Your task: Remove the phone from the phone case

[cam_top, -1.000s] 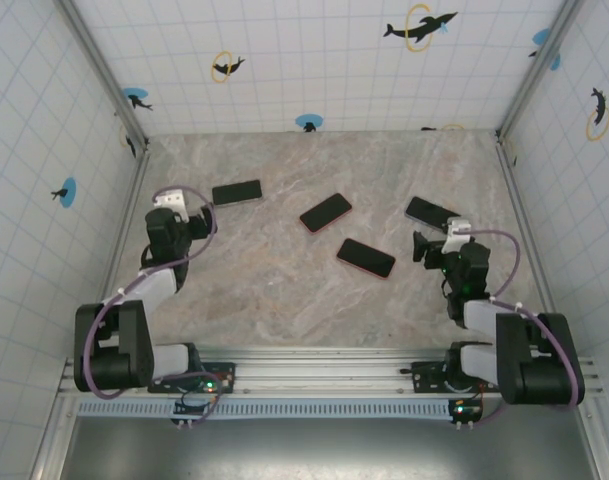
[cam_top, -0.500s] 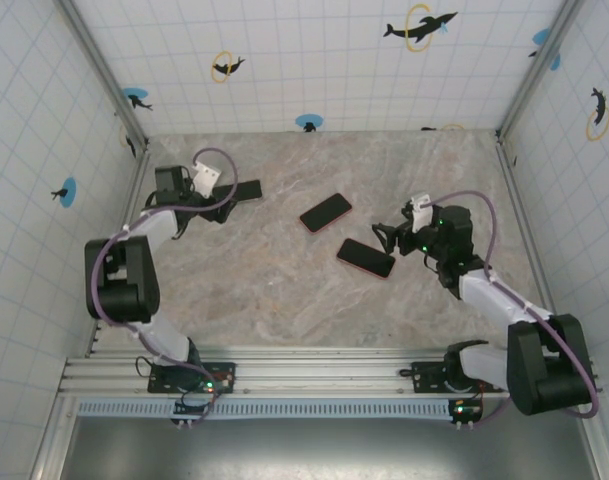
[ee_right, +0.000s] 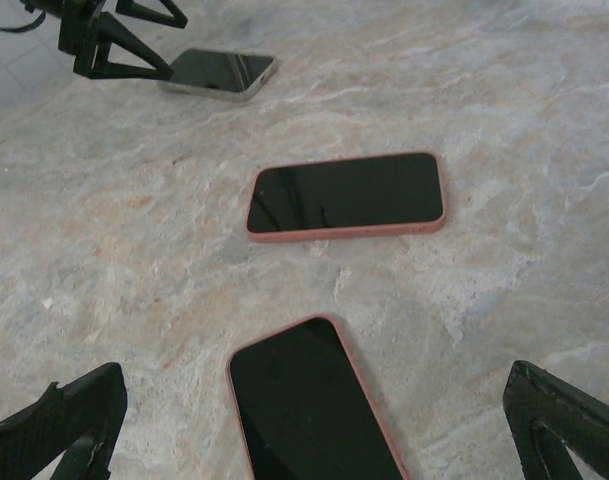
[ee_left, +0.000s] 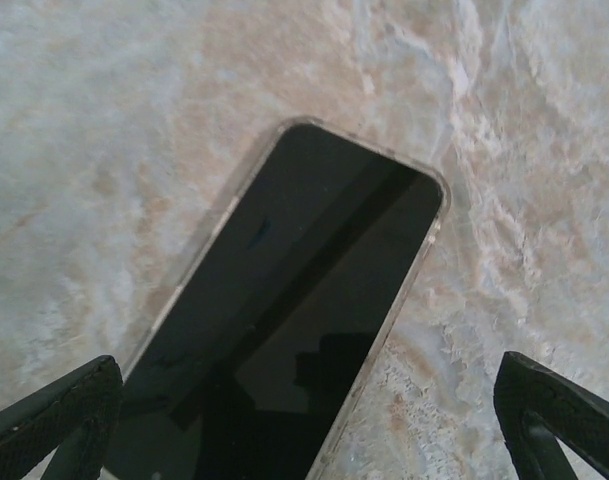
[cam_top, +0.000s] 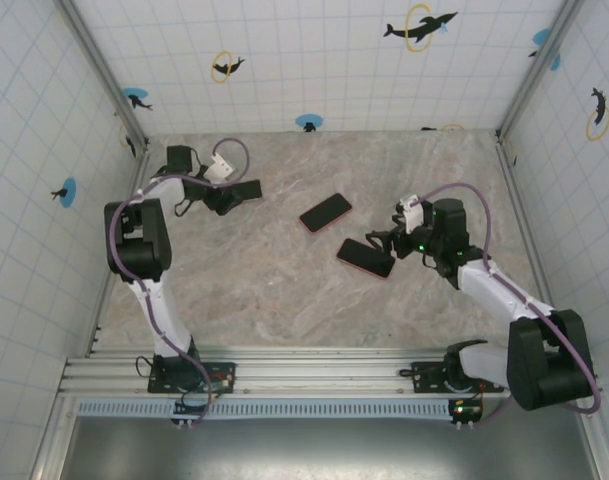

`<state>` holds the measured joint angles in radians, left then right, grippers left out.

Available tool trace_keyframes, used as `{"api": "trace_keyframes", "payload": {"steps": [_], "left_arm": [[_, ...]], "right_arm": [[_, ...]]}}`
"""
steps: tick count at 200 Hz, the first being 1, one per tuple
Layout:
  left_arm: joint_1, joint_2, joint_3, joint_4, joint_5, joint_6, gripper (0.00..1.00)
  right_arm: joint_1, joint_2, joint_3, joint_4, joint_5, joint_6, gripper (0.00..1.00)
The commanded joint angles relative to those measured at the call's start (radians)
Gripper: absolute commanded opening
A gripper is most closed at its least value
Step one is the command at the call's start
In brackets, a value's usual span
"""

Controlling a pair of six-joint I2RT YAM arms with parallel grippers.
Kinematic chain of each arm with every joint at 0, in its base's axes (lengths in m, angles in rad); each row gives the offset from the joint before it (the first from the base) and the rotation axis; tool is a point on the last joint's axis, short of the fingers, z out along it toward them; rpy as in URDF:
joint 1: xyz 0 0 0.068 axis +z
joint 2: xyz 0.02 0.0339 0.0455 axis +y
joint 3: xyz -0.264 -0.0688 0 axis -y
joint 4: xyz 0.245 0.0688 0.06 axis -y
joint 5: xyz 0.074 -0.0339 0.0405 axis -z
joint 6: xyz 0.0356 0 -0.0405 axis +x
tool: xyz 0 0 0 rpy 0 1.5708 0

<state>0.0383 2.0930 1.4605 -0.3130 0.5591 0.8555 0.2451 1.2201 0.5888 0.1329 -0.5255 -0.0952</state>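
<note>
Your left claw and right claw gape, empty. The clear-cased phone lies flat at upper left of the counter: likely light, rigid, slick glass; pinch its long edges.

left end effector reached to clear-cased phone, right end effector swung inward to nearer pink-cased phone

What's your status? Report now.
Jaws open, empty. The left gripper over clear-cased phone; the right gripper over near pink-cased phone. Neither phone out yet. Nothing blocking.
</note>
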Motion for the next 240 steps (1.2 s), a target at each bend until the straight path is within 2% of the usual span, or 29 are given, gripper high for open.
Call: {"api": "trace_keyframes", "payload": {"steps": [1, 39, 87, 163, 240], "left_arm": [[-0.001, 0.074, 0.102, -0.142, -0.004, 0.132, 0.97], [-0.005, 0.217, 0.338, -0.33, -0.005, 0.204, 0.97], [-0.003, 0.337, 0.51, -0.495, 0.016, 0.245, 0.97], [-0.017, 0.4, 0.583, -0.588, 0.019, 0.267, 0.93], [-0.019, 0.383, 0.577, -0.608, 0.101, 0.268, 0.9]], "right_arm": [[0.004, 0.031, 0.056, -0.081, -0.033, -0.027, 0.99], [0.007, 0.068, 0.09, -0.129, -0.053, -0.035, 0.99], [0.01, 0.102, 0.11, -0.143, -0.082, -0.041, 0.99], [0.011, 0.108, 0.105, -0.149, -0.095, -0.039, 0.99], [0.011, 0.098, 0.1, -0.154, -0.107, -0.039, 0.99]]}}
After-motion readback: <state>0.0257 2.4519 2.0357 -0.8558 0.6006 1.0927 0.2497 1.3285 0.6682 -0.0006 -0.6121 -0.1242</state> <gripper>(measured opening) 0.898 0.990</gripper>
